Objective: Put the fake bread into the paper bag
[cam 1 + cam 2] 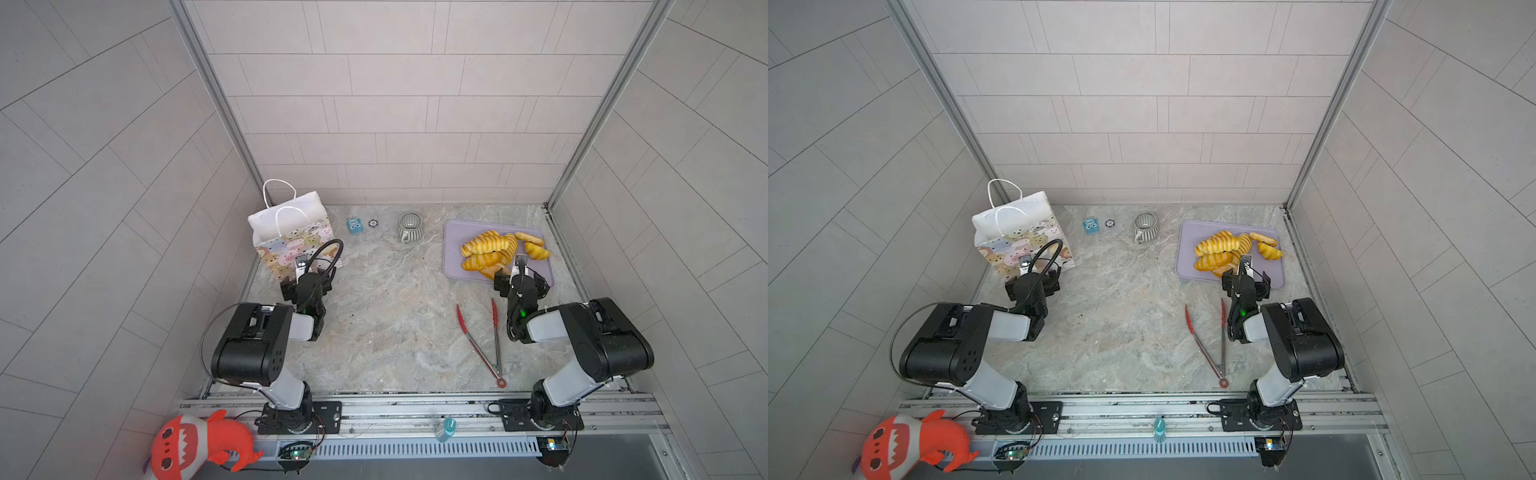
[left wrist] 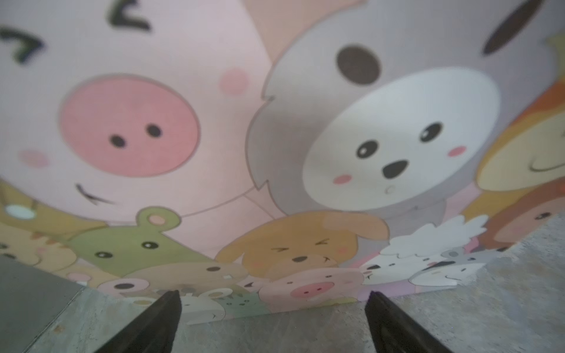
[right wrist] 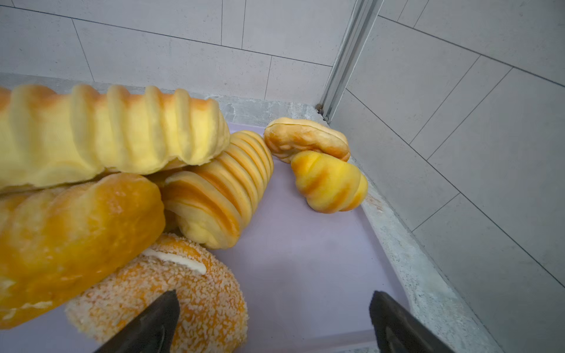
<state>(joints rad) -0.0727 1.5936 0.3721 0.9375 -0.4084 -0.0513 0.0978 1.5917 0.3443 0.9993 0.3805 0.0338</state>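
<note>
Fake bread (image 1: 496, 251) lay heaped on lilac tray (image 1: 453, 266); paper bag (image 1: 291, 232) stood upright, far left.
Right gripper (image 3: 273, 301) hung spread wide, empty, low over tray: crumbed bun (image 3: 195, 290) at one fingertip, bare tray between the two. Left gripper (image 2: 272, 301) likewise wide, empty, faced bag's printed side near its base.

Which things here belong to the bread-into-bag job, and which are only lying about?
For the job: glossy golden-yellow toy breads; tall white paper bag with cartoon-animal print.
Lying about: red-tipped metal tongs; grey striped ceramic mug; small blue toy; red plush shark.
</note>
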